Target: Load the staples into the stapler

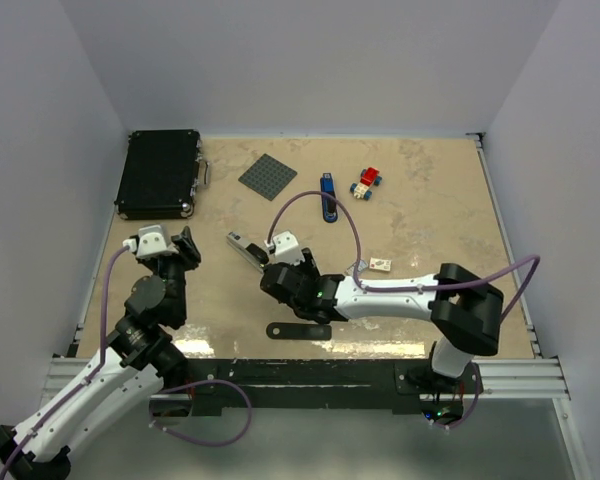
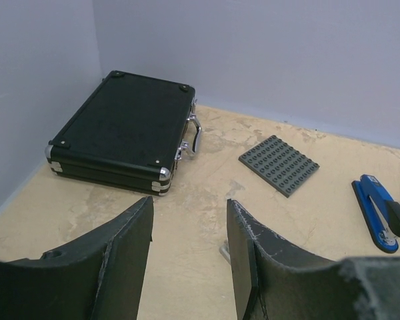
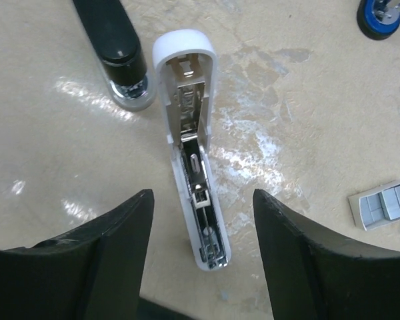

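The left tool point(image 2: 190, 220) hangs over the tabletop point(image 2: 207, 167) with its fingers spread and nothing between them. A black case point(image 2: 120, 133) lies ahead of it to the left and a grey studded plate point(image 2: 279, 164) ahead to the right, so it has no part in the work just now. The right tool point(image 3: 201, 197) is spread too, one finger on each side of the stapler point(image 3: 190, 100) and, as far as the wrist view shows, touching neither flank. The stapler lies opened, its metal channel facing up. Its rounded white end reaches out beyond the fingertips and its other end sits between them. The staples point(image 3: 385, 203), a small grey-and-white box, rest flat on the tabletop well out to the right of this tool's right finger, apart from the stapler. The step in hand looks like fetching that box. To do it well, the right tool should rise straight up so neither finger knocks the stapler or tips its channel over. It should then swing right, come down low over the box and close gently across its narrow sides.
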Available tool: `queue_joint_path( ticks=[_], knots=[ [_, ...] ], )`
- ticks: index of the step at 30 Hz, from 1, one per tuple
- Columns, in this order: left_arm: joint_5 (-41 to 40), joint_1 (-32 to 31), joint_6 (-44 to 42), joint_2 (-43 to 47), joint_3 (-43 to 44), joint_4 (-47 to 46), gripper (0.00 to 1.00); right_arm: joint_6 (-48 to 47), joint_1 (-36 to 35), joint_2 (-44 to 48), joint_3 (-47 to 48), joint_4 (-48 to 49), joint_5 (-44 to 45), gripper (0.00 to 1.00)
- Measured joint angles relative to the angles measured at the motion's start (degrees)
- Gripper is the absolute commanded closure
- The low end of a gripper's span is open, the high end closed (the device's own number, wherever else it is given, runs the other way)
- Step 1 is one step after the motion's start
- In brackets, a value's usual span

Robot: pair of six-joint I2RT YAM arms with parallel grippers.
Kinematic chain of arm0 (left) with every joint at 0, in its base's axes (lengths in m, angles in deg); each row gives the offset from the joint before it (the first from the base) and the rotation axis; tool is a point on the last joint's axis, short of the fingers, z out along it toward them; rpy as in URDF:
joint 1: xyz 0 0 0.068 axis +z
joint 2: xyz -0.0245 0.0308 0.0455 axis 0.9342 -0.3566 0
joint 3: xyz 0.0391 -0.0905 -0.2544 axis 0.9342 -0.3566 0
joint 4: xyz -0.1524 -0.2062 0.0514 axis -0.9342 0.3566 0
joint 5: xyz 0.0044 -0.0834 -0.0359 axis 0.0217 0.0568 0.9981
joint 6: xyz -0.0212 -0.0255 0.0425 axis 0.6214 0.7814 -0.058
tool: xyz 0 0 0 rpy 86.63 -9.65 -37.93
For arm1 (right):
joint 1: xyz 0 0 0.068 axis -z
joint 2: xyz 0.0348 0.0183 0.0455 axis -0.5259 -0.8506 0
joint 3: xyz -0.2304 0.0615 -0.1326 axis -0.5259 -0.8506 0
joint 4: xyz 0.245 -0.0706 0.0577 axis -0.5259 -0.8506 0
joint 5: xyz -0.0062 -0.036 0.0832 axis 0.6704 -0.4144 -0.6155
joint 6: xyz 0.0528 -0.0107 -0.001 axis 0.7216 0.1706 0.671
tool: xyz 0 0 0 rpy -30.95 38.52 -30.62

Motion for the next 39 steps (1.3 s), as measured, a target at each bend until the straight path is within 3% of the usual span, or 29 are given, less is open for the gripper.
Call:
queue_joint_path(
  ticks=[8,14,20,31,39],
  knots=[
    [1.0,0.5,0.0,-0.5,0.0,0.0,0.46,3.0,4.6,10.8,-1.0,-6.9,-10.6,0.35],
    [3.7,2.8,0.1,-2.3,0.0,0.1,0.46,1.2,22.3,16.2,-2.6,-12.9,-17.6,0.39],
    [6.1,5.4,0.5,-2.8,0.0,0.1,0.46,-5.4,35.9,14.3,-2.7,-15.8,-24.3,0.51],
    [8.2,7.2,0.5,-3.9,0.0,0.1,0.46,-14.3,39.0,2.9,-1.2,-17.2,-32.6,0.69],
    [9.3,8.1,1.0,-4.7,0.0,0.2,0.46,-15.5,39.0,2.4,0.0,-17.8,-37.3,0.8]
  ],
)
